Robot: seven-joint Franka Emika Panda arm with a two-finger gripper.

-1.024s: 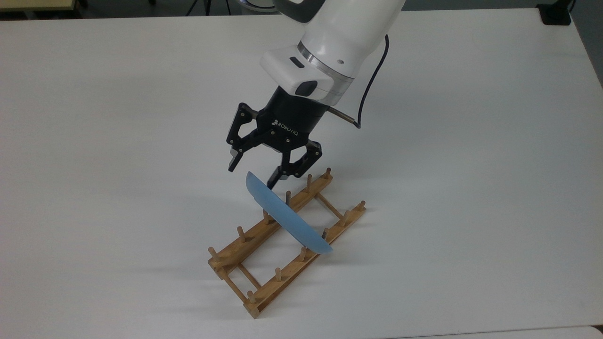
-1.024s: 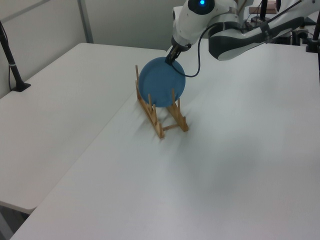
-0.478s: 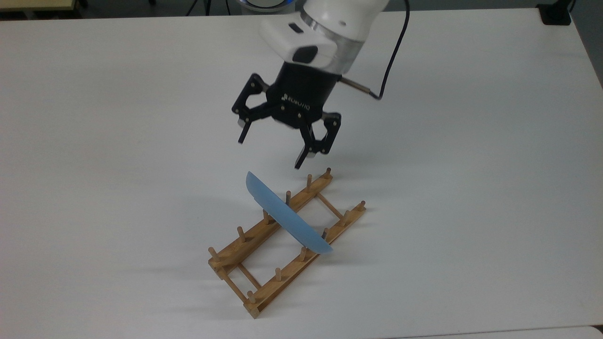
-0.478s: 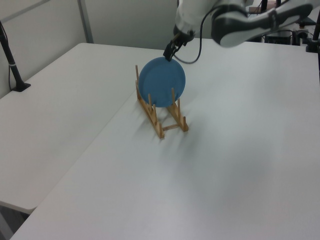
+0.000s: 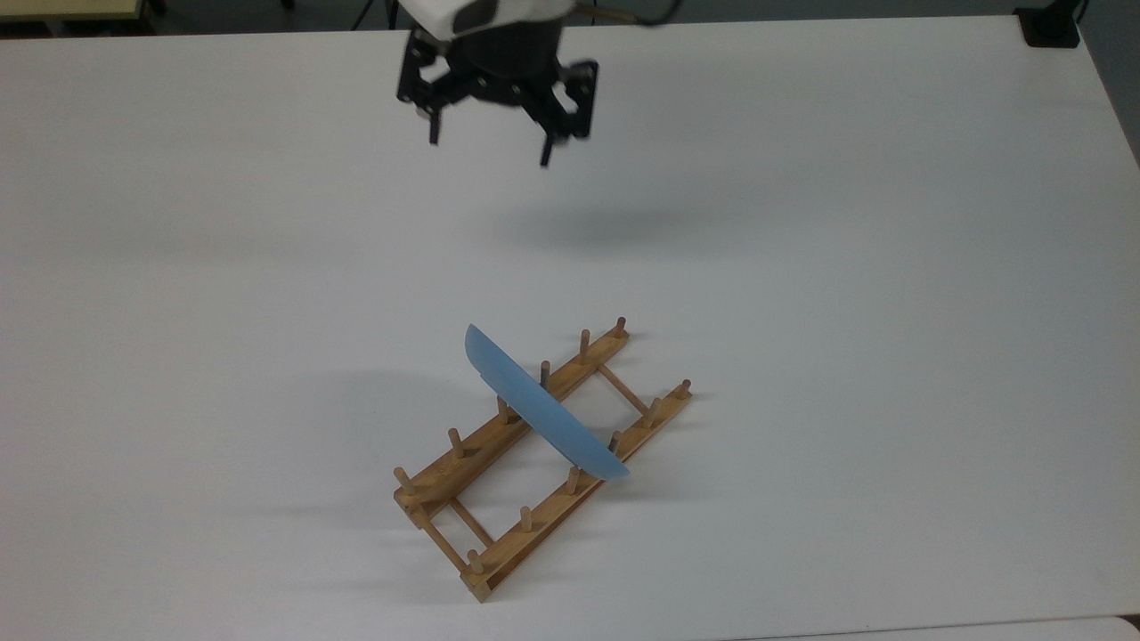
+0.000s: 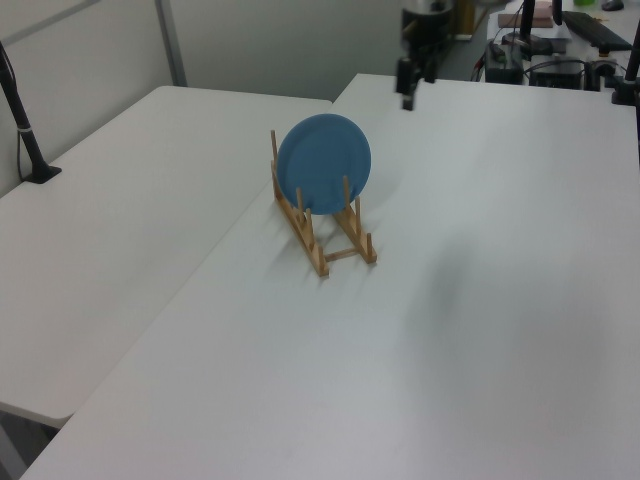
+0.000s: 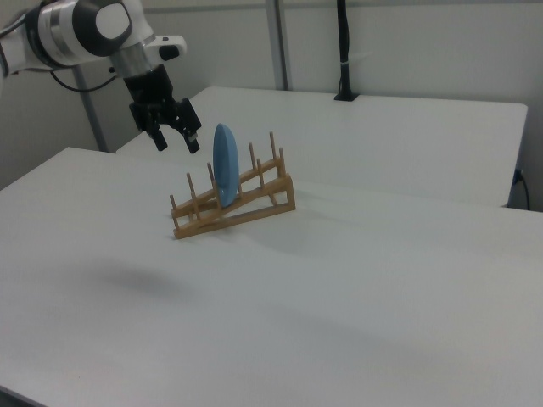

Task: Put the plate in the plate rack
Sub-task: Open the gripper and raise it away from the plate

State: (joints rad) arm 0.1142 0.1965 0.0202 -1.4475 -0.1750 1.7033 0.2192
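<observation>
Plate standing in the rack, pincer released and raised clear of it.

Nearest in the top view, the wooden plate rack lies slantwise on the white table; the light-blue plate stands on edge across both rails, slotted between pegs near the middle, and in the left view it shows its round face. Farther back, the gripper hangs in the air well apart from the plate, its black fingers spread wide, pointing down, holding nothing. In the right view the gripper sits at the end of a white and grey arm on the right view's left, beside and above the rack. A second white table adjoins the first, with pale wall panels behind. At the far end in the left view stands a desk with dark equipment. No writing is legible.
</observation>
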